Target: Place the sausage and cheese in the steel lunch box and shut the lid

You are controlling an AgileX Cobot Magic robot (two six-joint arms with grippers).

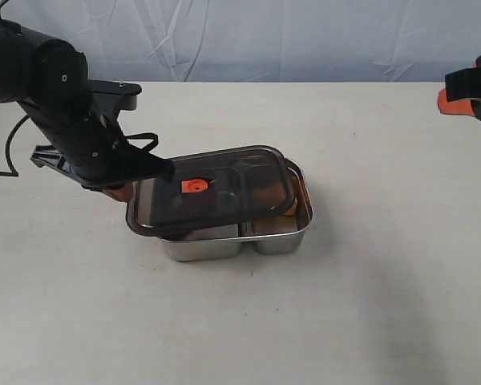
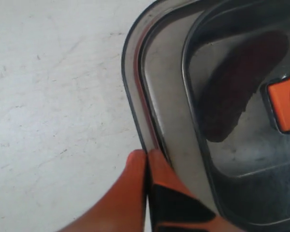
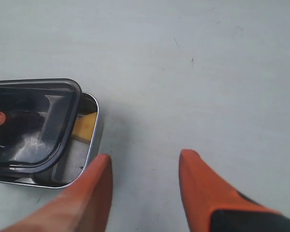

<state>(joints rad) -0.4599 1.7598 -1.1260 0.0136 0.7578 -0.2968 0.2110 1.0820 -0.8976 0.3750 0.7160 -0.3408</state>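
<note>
Pale, faintly scuffed tabletop [image 1: 369,313] is filling every view, with a creased light-blue cloth [image 1: 305,36] hanging behind it. The left gripper [image 2: 146,155] is pressing its orange fingers [image 2: 135,188] together on the rim of the dark smoky translucent lid [image 1: 224,188], at one short end, and is holding it over the shiny rectangular stainless-steel lunch box [image 1: 298,231]. The lid is sitting skewed, overhanging the box on the left arm's side and leaving a strip at the opposite end uncovered; whether it is resting on the steel rim I cannot tell. Through that gap the yellow-orange wedge of toy cheese [image 3: 85,126] is showing inside the box, and a dark reddish curved shape [image 2: 241,92] looming through the plastic is most likely the glossy red toy sausage. The right gripper [image 3: 145,162] is hanging partly open and empty above bare table just beside the box. To finish well, the left arm should be sliding the lid toward the uncovered end until the rims are lining up, lowering it level, and only then letting go, since a tilted drop is likely to leave a corner riding high.
</note>
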